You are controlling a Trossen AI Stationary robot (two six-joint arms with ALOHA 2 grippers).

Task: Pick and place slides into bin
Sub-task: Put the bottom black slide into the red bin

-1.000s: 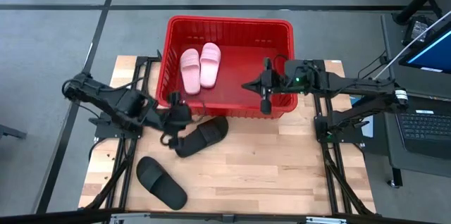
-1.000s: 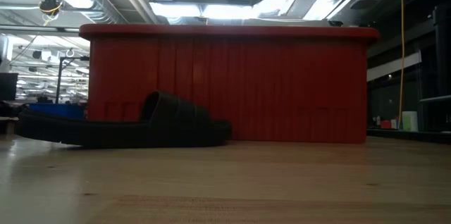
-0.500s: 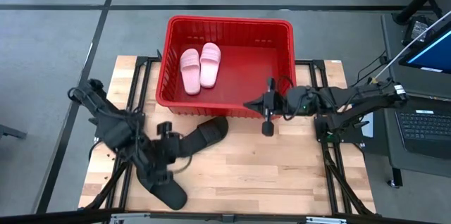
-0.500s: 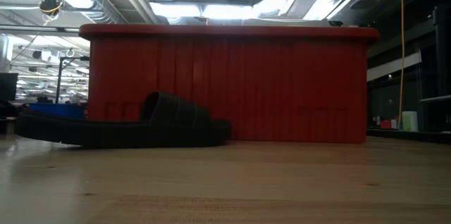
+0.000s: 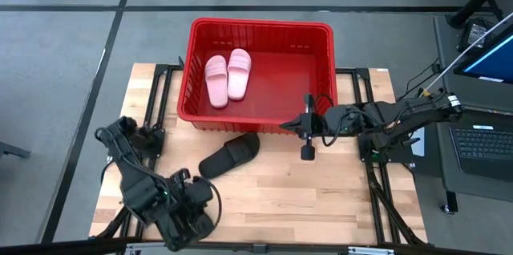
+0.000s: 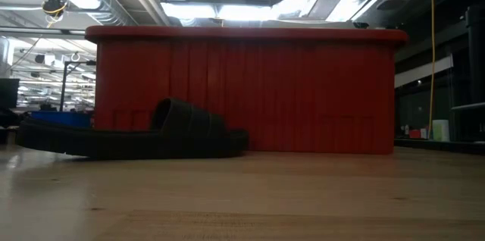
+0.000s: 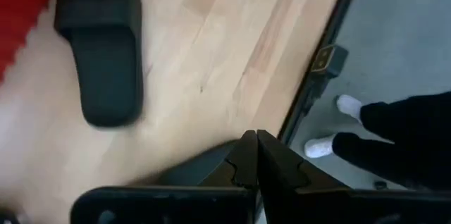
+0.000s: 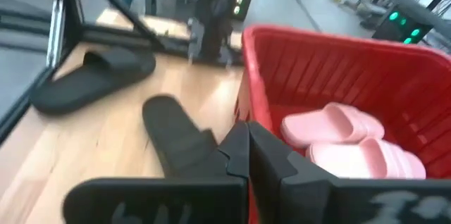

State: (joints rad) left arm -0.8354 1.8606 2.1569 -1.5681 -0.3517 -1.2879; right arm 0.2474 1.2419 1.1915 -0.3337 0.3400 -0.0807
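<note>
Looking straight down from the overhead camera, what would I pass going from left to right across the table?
Left gripper at the table's near left corner → black slide lying on the wood, just in front of the red bin → right gripper by the bin's near right corner.

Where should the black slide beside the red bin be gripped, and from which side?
Probably by its wide strap, from above: the black slide lies flat, sole down, and the strap arches up, as the low view shows. The bin wall crowds its far end.
</note>
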